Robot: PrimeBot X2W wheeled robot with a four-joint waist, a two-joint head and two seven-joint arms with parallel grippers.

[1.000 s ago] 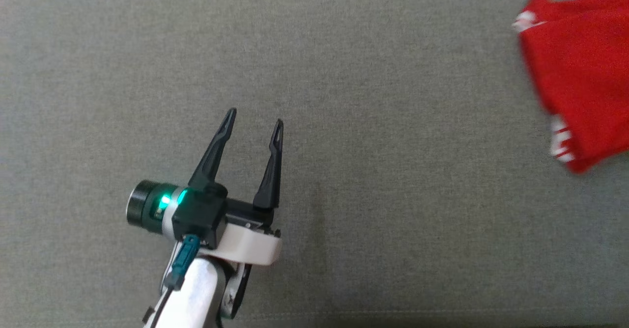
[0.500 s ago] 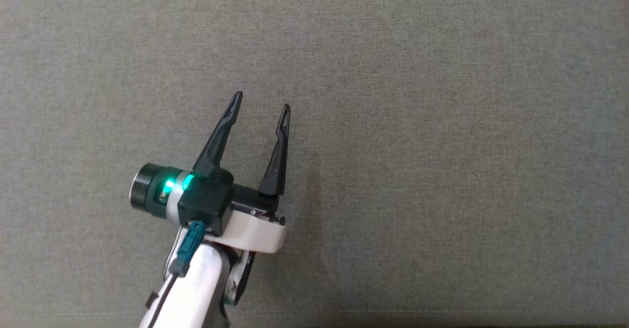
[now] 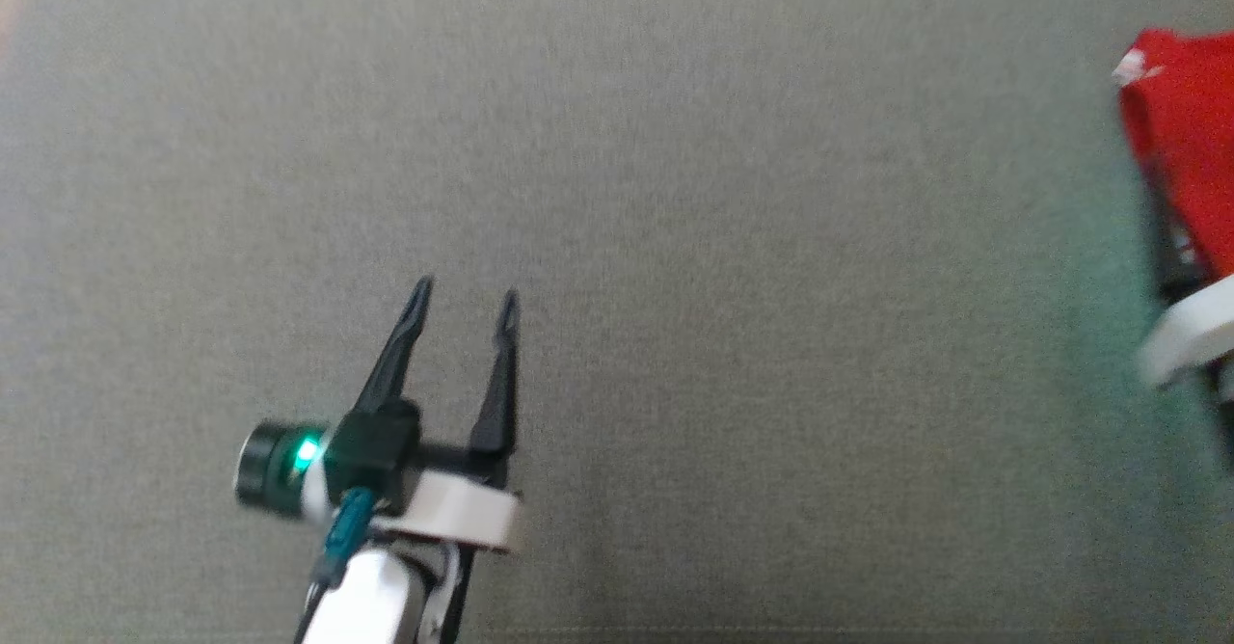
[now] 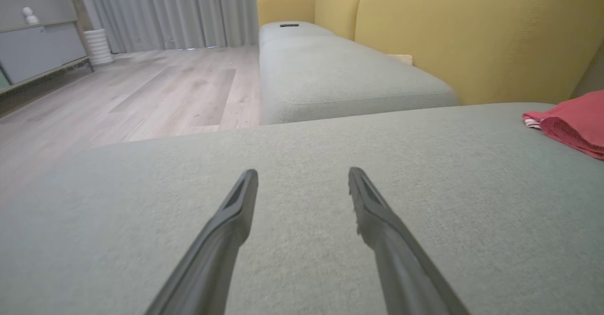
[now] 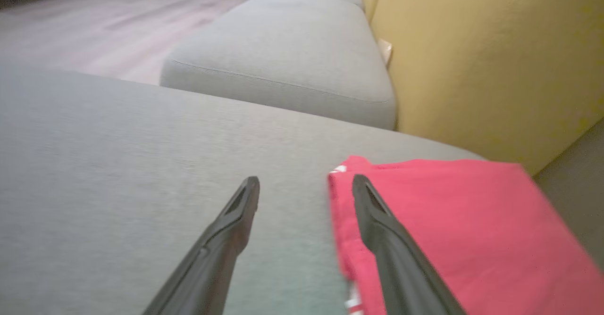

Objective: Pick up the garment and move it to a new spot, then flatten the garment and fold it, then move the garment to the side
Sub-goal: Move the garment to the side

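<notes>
- Head view shifted since a second ago; folded red garment [image 3: 1191, 133] at its right edge, on grey sofa cushion [image 3: 675, 191].
- Right pincer [image 5: 306, 183] spread astride its edge, holding nothing; a snag on retreat could undo the fold.
- Left pincer [image 3: 465, 302] spread, well clear.

Garment [image 5: 448, 220] lies on the sofa seat [image 5: 94, 164], at the right fingers [image 5: 377, 230]: right-hand one over it, left-hand one over bare seat. It's well right of the left fingers [image 4: 226, 230]. Ahead of both pairs: second seat cushion [image 5: 283, 60]; backrest [image 5: 472, 70] ahead-right, floor [image 4: 141, 88] ahead-left.
</notes>
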